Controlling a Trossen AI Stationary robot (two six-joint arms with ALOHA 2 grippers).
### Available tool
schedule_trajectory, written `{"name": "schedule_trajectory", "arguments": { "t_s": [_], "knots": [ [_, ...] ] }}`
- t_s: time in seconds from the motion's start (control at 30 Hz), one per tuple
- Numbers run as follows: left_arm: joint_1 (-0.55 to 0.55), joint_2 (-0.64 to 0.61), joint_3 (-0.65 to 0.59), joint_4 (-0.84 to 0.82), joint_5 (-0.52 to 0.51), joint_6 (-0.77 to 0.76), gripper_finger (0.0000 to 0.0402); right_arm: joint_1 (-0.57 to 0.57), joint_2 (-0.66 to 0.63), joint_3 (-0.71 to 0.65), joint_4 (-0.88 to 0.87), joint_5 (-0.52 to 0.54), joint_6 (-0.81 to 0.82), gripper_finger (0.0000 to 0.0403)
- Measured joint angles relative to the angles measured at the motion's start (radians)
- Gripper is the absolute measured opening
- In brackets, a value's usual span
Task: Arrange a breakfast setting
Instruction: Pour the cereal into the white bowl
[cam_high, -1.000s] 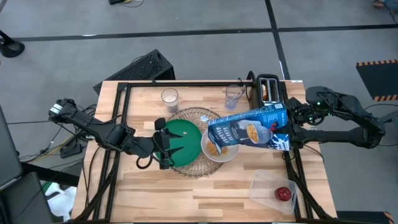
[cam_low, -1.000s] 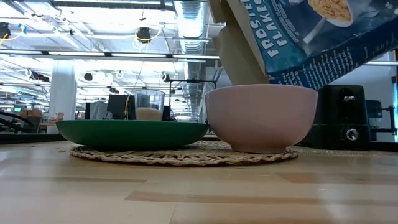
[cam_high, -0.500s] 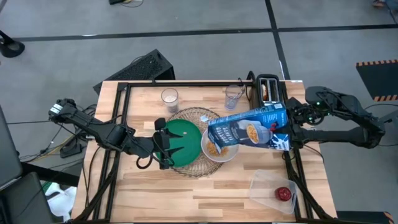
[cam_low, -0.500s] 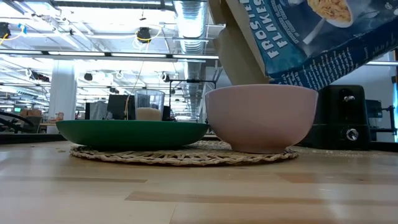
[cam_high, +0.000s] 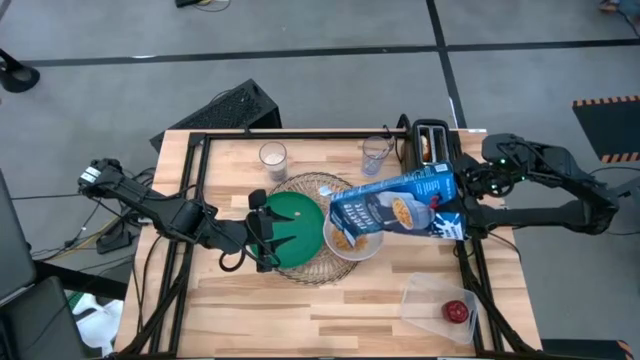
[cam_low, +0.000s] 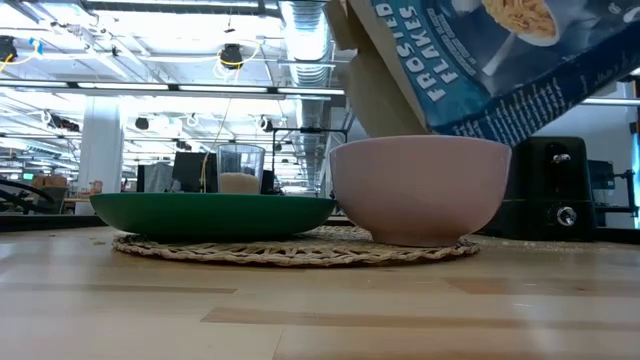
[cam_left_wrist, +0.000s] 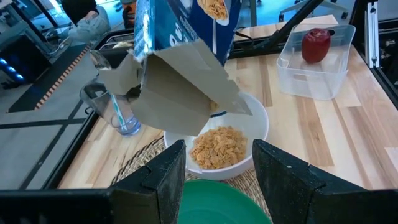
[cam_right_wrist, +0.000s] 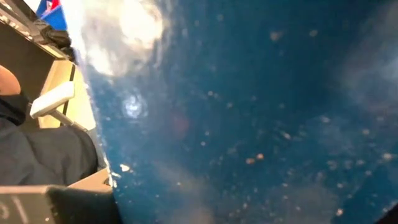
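Note:
A blue cereal box (cam_high: 395, 207) is tilted with its open flaps (cam_left_wrist: 180, 93) over the white bowl (cam_high: 352, 240), which holds orange cereal (cam_left_wrist: 217, 146). The bowl and the green plate (cam_high: 293, 228) sit on the round woven mat (cam_high: 318, 262). My right gripper (cam_high: 455, 208) is shut on the box's bottom end. My left gripper (cam_left_wrist: 221, 186) is open and empty just above the plate. A glass (cam_high: 272, 155) with white contents and a glass (cam_high: 376, 155) with the blue-handled spoon stand at the far side. The red apple (cam_high: 456, 311) lies in a clear tub (cam_high: 432, 297). My right gripper holds the cereal box at its bottom end (cam_high: 447, 212), coming level from the table's right side. The fingers are hidden by the box, which fills the right wrist view (cam_right_wrist: 249, 112). The box is lifted clear, tilted with its open end lower, above the bowl.
The black toaster (cam_high: 432, 143) with a pale bagel in its slot stands at the far right, close behind the box. The tub with the apple is at the near right. Bare tabletop lies at the near left (cam_high: 240, 310).
The cereal box has shifted slightly toward the table's left and turned a little in my right gripper's hold, whose wrist has edged toward the far edge. My left arm, the bowl and the plate have kept still.

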Motion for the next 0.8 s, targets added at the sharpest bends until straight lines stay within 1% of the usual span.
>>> {"name": "schedule_trajectory", "arguments": {
  "t_s": [0.8],
  "knots": [
    [0.0,0.0,0.0,-0.003,0.001,-0.003,0.0174,0.0,-0.052,0.0,-0.007,0.018,-0.013,0.0313]
  ]
}}
